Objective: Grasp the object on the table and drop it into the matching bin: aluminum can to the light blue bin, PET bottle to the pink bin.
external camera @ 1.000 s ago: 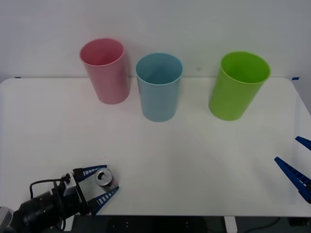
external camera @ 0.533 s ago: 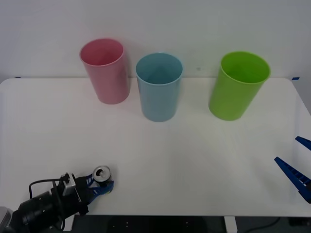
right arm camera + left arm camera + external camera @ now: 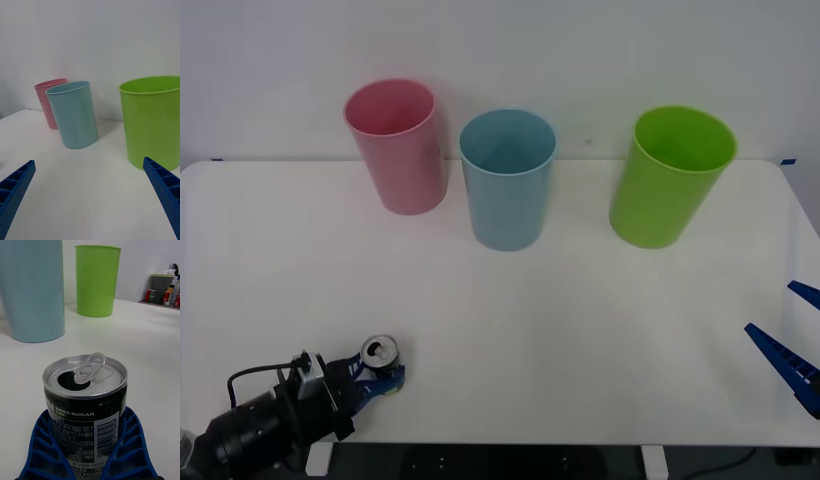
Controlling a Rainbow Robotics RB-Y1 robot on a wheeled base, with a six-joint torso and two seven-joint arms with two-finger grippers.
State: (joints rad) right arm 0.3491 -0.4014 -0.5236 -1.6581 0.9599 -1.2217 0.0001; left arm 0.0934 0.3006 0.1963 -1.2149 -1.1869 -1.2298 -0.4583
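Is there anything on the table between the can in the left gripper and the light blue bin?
Nothing visible. The left gripper is shut on the aluminum can near the table's front edge; bare tabletop runs to the light blue bin. The pink bin stands beside it, off the path.

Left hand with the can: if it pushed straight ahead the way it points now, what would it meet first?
Likely the lime green bin, as the left hand, shut on the aluminum can, looks aimed at it. Bare table lies between; depth is unclear.
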